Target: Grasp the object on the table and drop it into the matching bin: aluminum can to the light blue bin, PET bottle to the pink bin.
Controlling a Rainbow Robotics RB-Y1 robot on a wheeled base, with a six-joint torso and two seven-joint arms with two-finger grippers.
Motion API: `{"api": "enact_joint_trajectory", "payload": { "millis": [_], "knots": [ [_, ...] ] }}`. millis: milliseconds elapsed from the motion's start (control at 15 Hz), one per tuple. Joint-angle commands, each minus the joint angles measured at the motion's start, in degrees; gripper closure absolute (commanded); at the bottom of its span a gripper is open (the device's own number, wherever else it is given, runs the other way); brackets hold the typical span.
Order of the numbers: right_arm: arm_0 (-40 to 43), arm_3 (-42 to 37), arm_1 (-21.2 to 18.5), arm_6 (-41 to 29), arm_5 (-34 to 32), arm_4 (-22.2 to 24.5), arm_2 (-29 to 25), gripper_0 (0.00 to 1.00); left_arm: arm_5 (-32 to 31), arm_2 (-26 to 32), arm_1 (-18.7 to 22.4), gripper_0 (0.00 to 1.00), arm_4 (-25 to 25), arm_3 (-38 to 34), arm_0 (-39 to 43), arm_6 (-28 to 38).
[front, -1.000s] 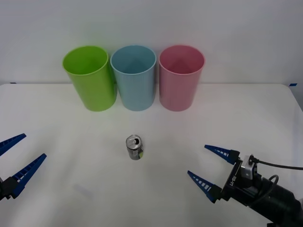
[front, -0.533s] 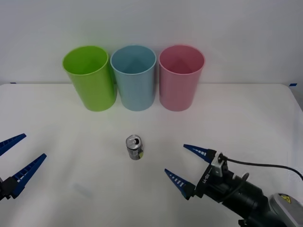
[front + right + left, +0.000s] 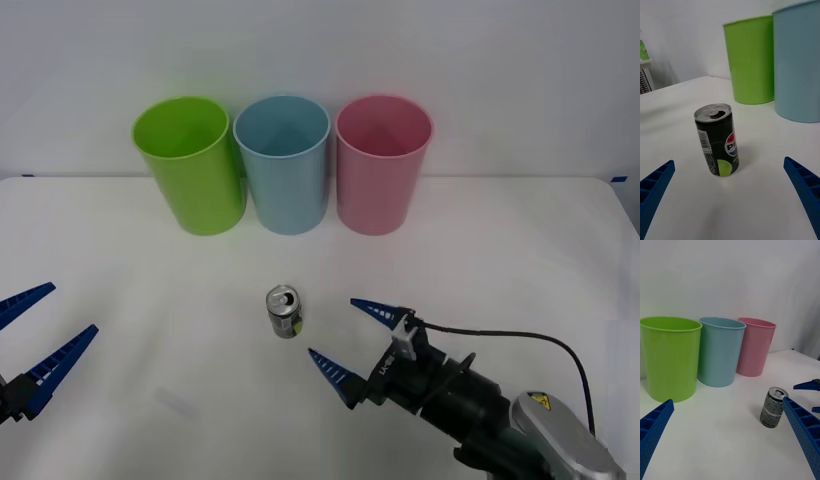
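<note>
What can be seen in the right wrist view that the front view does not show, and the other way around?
Right wrist view alone: the aluminum can seen close from the side, with a dark label, a round red-white-blue logo, a barcode and a yellow-green patch.

Front view alone: the pink bin and the left gripper, open near the table's left edge.

Both: the can standing upright on the table, the lime green cup beside the light blue bin, and the right gripper, open and just short of the can.

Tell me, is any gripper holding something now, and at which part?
Nothing is held. The right gripper is open beside the aluminum can, which stands free on the table. The left gripper is open too, far off.
</note>
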Motion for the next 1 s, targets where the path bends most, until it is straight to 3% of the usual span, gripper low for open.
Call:
{"api": "enact_joint_trajectory", "payload": {
  "millis": [67, 467, 1000],
  "knots": [
    [-4.19, 5.23, 2.69, 0.81, -0.03, 1.28, -0.12, 0.0, 0.0, 0.0, 0.0, 0.0, 0.0, 0.0, 0.0, 0.0],
    [-11.93, 14.89, 7.17, 2.12, 0.76, 2.68, 0.4, 0.0, 0.0, 0.0, 0.0, 0.0, 0.0, 0.0, 0.0, 0.0],
    [-16.32, 19.46, 9.81, 2.91, 4.36, 2.77, 3.31, 0.0, 0.0, 0.0, 0.0, 0.0, 0.0, 0.0, 0.0, 0.0]
  ]
}}
